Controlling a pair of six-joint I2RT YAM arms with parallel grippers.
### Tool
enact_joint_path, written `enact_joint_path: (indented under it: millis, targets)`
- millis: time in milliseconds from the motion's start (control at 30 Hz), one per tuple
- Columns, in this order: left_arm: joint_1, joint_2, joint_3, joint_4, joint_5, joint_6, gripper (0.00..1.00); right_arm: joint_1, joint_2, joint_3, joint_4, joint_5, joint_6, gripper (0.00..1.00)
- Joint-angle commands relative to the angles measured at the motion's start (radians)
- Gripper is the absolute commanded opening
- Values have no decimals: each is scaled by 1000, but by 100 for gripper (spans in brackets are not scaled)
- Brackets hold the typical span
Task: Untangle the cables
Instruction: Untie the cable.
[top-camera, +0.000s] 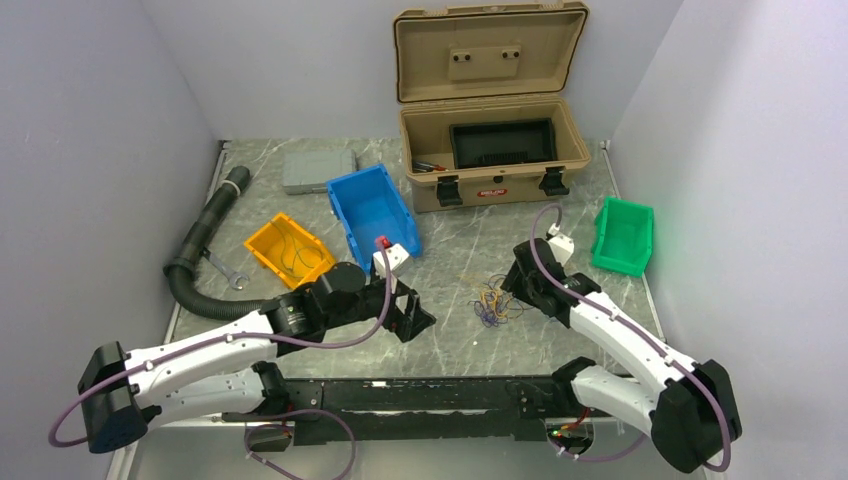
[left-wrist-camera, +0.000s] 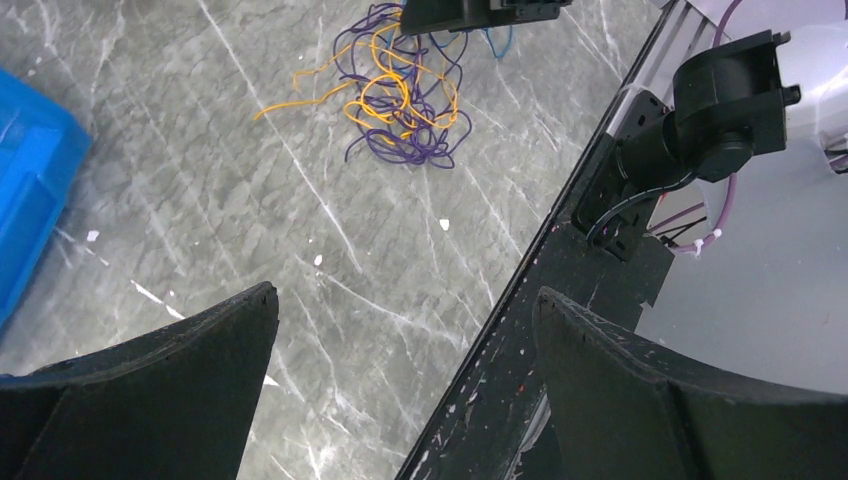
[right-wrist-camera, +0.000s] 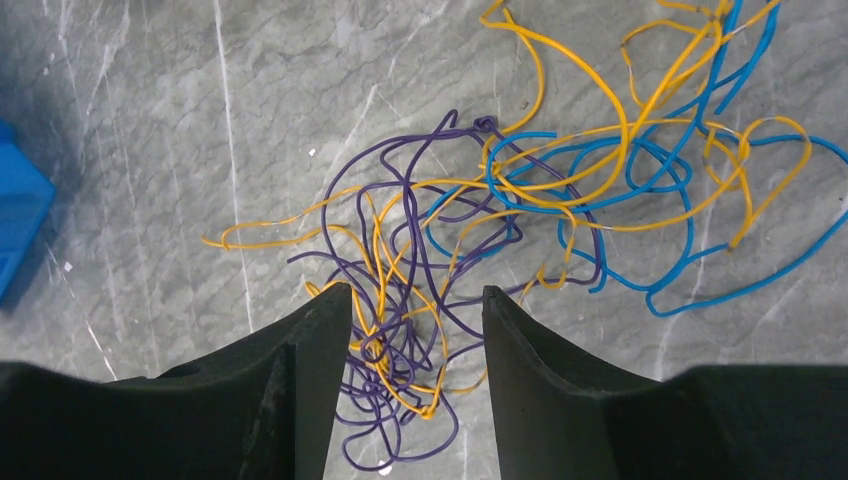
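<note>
- Right wrist view: the right gripper (right-wrist-camera: 415, 292) stands part open, jaws astride purple and yellow strands of the cables (right-wrist-camera: 470, 215), nothing pinched
- Blue loops lie beyond the jaws, to their right
- Left gripper (left-wrist-camera: 405, 295) hangs fully released, the tangle well ahead of its jaws
- Step, I'd judge: grabbing the tangle; next, clench on 1 strand and draw it clear

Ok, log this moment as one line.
right tool: open, straddling cables | left tool: open, empty, away from tangle | cables: tangled
</note>
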Motion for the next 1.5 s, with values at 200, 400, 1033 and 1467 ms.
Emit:
enact_joint_path:
  millis: [200,400,1033,1467]
  targets:
    - [-42,53,19,146,-2,27,100,-3,53,-19,116,31,-9,46]
    - [-51,20,5,123,-18,27,99,-1,101,-12,136,21,-9,34]
    - [-59,440,204,107,-15,-118,100,0,-120,138,-53,-48,1,0]
    - [-133,815,393,239,15,-176,89,-1,-180,198,-122,-28,37,0]
